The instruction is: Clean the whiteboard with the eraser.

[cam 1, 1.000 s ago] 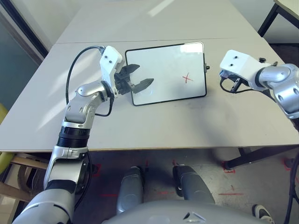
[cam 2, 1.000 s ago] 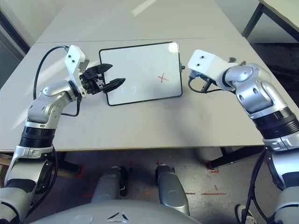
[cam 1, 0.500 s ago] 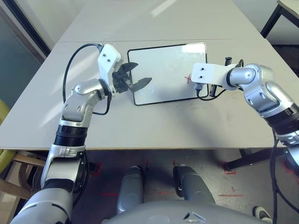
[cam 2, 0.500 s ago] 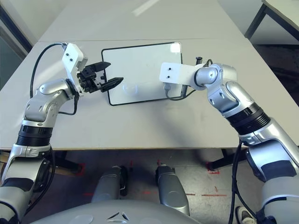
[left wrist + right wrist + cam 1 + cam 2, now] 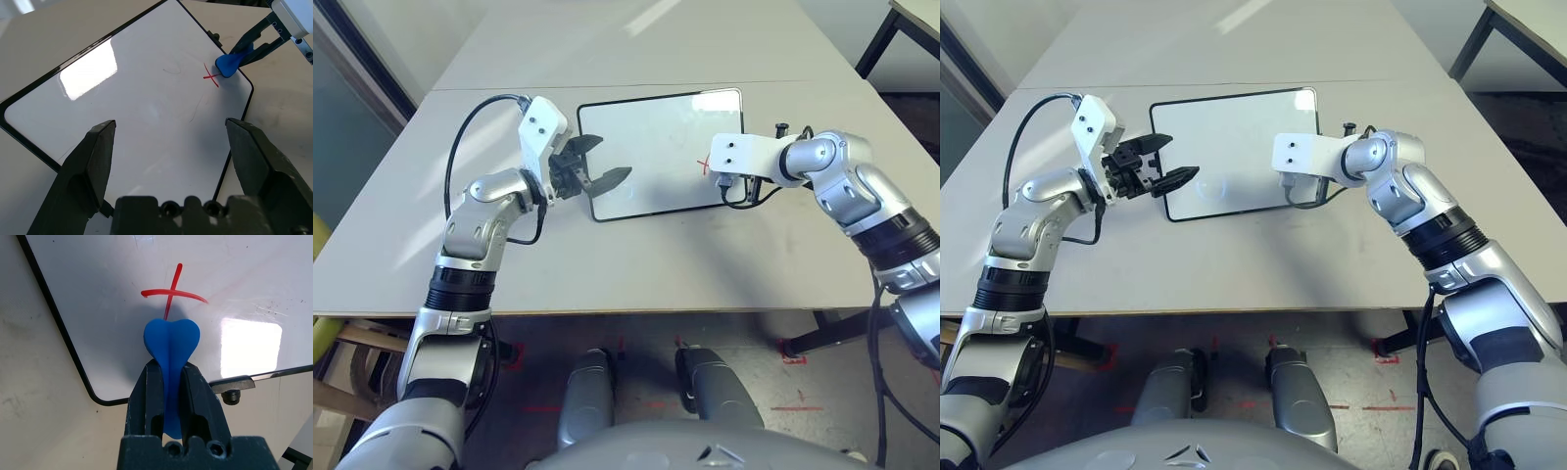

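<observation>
- The right gripper [image 5: 168, 369], fingers clamping the eraser [image 5: 170, 345], is hovering beside the whiteboard's [image 5: 146, 98] red X [image 5: 172, 293]; contact seems uncertain.
- The left gripper [image 5: 171, 147], fingers apart, is hanging over the whiteboard's opposite end; the unheld board may slide.

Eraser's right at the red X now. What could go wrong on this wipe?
1. The whiteboard lies loose on the table; the open left gripper hovers over its edge without pinning it, so a wipe may slide it.
2. The right gripper pinches the eraser near its tail; pressure might tilt it.
3. The red X sits near the board's corner, so a stroke could run off the frame.
</observation>
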